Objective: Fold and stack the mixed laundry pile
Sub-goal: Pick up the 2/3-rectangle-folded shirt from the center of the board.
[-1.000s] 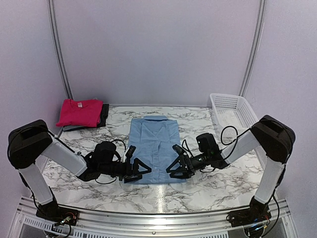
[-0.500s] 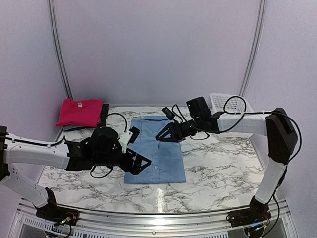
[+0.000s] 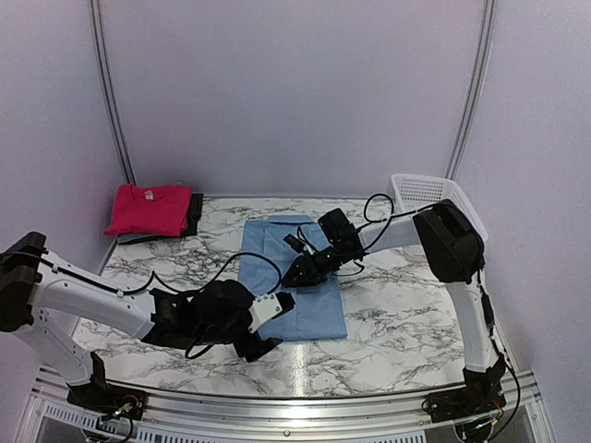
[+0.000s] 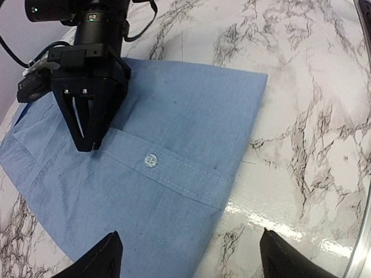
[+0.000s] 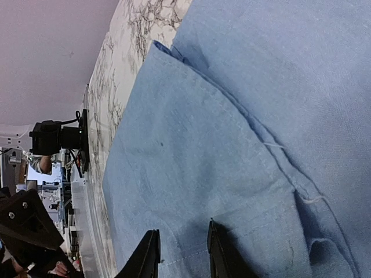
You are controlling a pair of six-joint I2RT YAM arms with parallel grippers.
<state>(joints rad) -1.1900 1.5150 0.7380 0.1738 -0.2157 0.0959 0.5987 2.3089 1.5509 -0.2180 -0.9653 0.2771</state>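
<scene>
Both arms have moved since 0.5 s ago. The left gripper (image 4: pixel 193 256) turned, staying by the near hem of the light blue shirt (image 3: pixel 270 247). The right gripper (image 4: pixel 88 145) came in from the shirt's far-right edge to its middle.

Left jaws are spread wide and straddle the near hem, 1 finger over fabric, 1 over bare tabletop (image 3: pixel 406 295). The shirt's near-left corner is close by.

Right jaws are almost together, tips down on the shirt just beside the seam with the button (image 4: pixel 152 158). No fabric is pinched yet.

The shirt lies flat mid-tabletop. The pink T-shirt (image 3: pixel 148 208) sits folded on a dark piece (image 3: pixel 196 213) at far left. The white basket (image 3: pixel 429 190) is at far right.
</scene>
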